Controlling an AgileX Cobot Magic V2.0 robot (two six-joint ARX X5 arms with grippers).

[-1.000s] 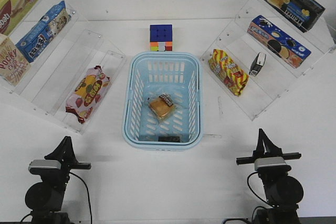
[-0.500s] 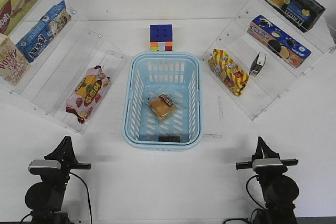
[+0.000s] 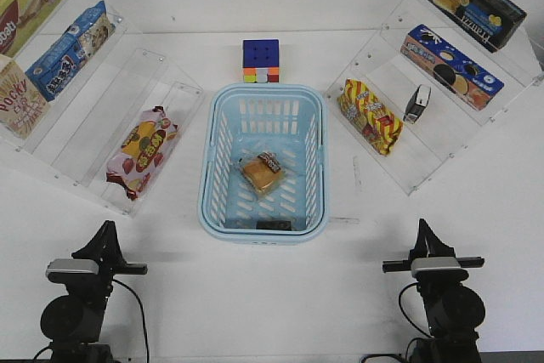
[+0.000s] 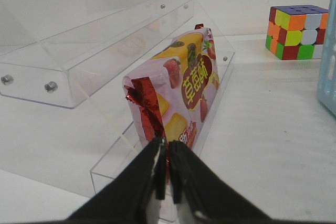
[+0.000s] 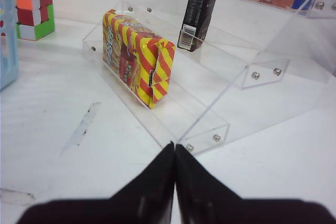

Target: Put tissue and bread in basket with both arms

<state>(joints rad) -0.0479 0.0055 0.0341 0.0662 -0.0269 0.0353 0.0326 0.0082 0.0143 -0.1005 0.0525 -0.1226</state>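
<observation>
The bread (image 3: 262,174) lies in the middle of the basket (image 3: 264,98). A small dark packet, probably the tissue (image 3: 274,224), sits against the basket's near wall; a second packet (image 3: 416,104) stands on the right shelf (image 3: 408,178). Both arms rest low at the table's near edge, well away from the basket. The left gripper (image 4: 167,174) and right gripper (image 5: 174,169) have their fingers pressed together, holding nothing.

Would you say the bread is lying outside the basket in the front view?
No, the bread lies inside the light-blue basket, on its slotted bottom near the middle.
</observation>
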